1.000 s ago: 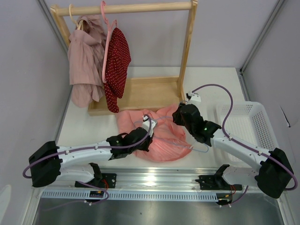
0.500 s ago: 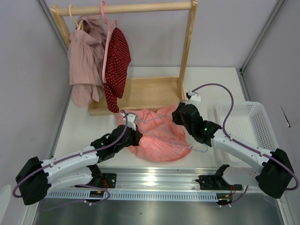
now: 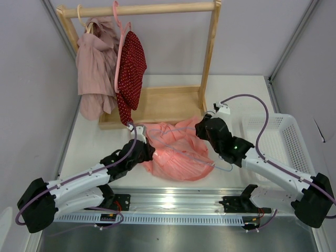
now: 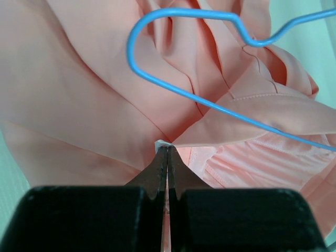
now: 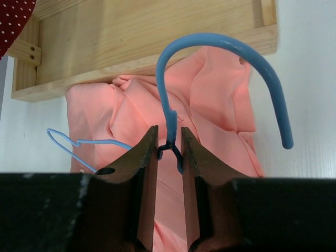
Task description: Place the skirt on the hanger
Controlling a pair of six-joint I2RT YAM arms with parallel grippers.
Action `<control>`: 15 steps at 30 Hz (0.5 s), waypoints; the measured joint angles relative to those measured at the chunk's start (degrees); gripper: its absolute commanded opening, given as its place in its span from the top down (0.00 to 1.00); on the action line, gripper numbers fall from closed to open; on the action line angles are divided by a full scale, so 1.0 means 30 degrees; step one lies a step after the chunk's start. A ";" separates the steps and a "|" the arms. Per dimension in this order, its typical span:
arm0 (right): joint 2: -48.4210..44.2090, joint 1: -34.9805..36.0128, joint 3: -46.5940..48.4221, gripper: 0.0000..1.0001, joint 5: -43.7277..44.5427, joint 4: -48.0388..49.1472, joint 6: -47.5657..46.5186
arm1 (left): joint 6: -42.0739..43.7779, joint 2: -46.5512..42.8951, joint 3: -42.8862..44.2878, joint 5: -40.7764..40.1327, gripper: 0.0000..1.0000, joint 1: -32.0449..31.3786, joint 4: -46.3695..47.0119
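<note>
Across white bench (image 3: 92,144), pinching skirt (image 3: 178,155) edge in closed left hand (image 4: 167,151), clamping hanger (image 5: 210,38) neck in right hand (image 5: 169,144); draping yet to do.

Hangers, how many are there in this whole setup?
3. The light-blue hanger is over the skirt, its neck between the right fingers. The pink hanger and the cream hanger hang on the wooden rail at the back left. Others may be hidden.
</note>
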 measured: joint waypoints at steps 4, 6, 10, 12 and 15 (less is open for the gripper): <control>-0.0277 0.0000 -0.0124 1.00 -0.0022 -0.0124 0.0007 | -0.0393 -0.0175 -0.0117 -0.0306 1.00 0.0204 0.0007; -0.0444 0.0000 -0.0364 1.00 -0.0080 -0.0153 0.0015 | -0.0627 -0.0379 -0.0219 -0.0444 1.00 0.0321 0.0036; -0.0714 0.0000 -0.0911 1.00 -0.0321 -0.0299 0.0007 | -0.0882 -0.0699 -0.0328 -0.0801 1.00 0.0568 0.0029; -0.0882 0.0000 -0.1166 1.00 -0.0423 -0.0364 0.0007 | -0.1042 -0.0780 -0.0350 -0.0860 1.00 0.0714 0.0029; -0.1151 0.0000 -0.1443 1.00 -0.0546 -0.0415 0.0007 | -0.1195 -0.0794 -0.0408 -0.0918 1.00 0.0860 0.0044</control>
